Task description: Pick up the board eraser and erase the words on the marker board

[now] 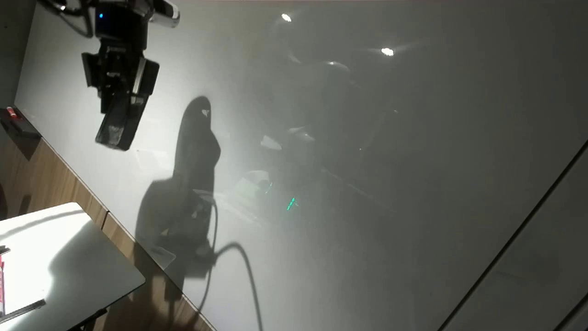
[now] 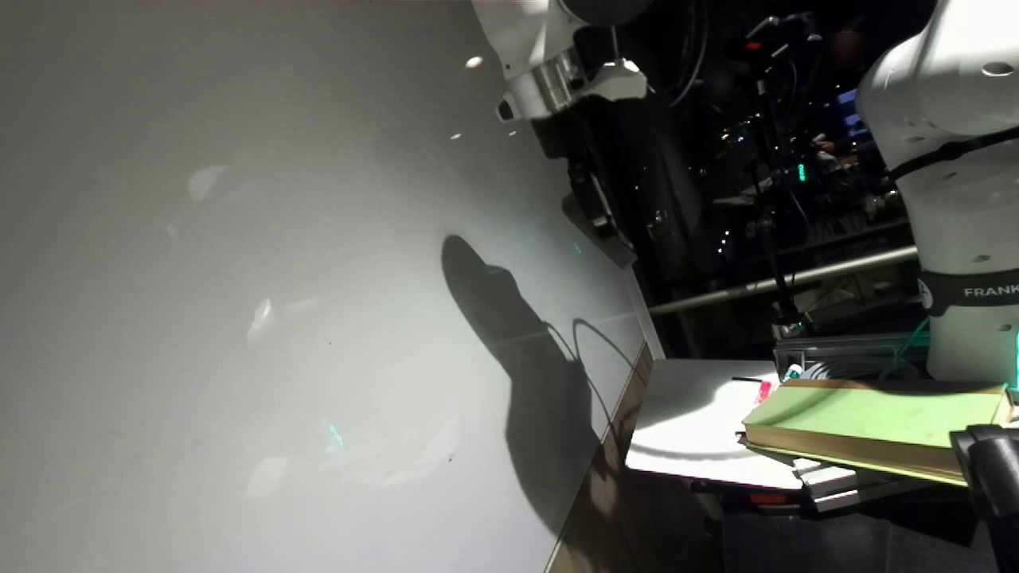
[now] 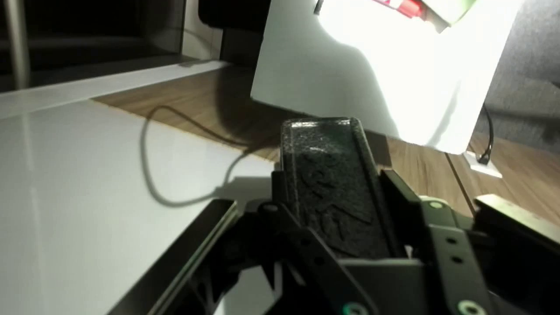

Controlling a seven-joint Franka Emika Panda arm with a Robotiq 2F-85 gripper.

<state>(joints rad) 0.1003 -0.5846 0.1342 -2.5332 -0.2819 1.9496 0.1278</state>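
Observation:
The board eraser (image 1: 115,126) is a dark rectangular block held between the fingers of my gripper (image 1: 121,92), its long end sticking out past the fingertips. In the wrist view the eraser (image 3: 326,175) lies between both finger pads of the gripper (image 3: 334,186), with engraved marks on its face. The marker board (image 1: 390,184) is a large glossy white-grey panel, in both exterior views and left in the wrist view (image 3: 65,210). The gripper (image 2: 593,199) hangs in front of the board (image 2: 239,199), casting a shadow on it; contact is not visible. No handwritten words show on the board.
A small white tabletop (image 1: 69,248) stands beside the wooden strip (image 1: 76,184) under the board. A green book (image 2: 868,418) and a red item (image 2: 763,392) lie on it. A dark tray (image 1: 20,126) with a red marker is at the left edge. Green light reflections (image 1: 291,204) show on the board.

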